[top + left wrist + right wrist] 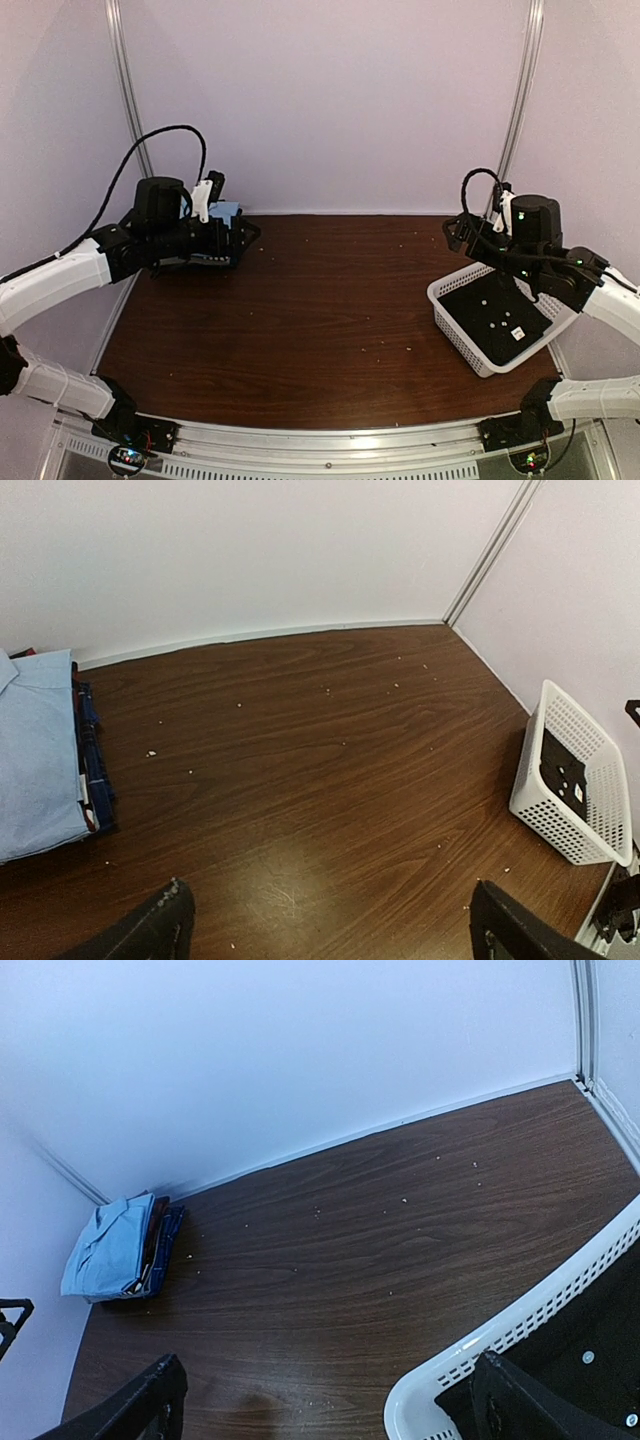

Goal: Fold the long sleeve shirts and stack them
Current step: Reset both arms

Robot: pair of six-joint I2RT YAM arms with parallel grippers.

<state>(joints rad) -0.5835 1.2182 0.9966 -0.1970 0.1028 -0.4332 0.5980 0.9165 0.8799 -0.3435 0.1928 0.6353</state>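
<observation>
The light blue shirt [35, 750] lay folded on the plaid shirt [92, 770] in the far left corner of the table [330, 300]. The left gripper [330, 925] and the right gripper [325, 1400] both stood wide apart, empty. The left one hung near the stack; a careless swing could nudge it and spoil the folds.

Left arm [60, 275] runs from its base at 7 o'clock out to 10 o'clock, elbow low, wrist raised. Left gripper [243, 235] points toward 3 o'clock, jaws spread wide and empty; its dark fingers [150, 930] sit at the lower corners of the wrist view. Right arm [610, 300] climbs from 5 o'clock to 3 o'clock. Right gripper [455, 232] aims toward 9 o'clock, jaws equally wide and empty.
</observation>
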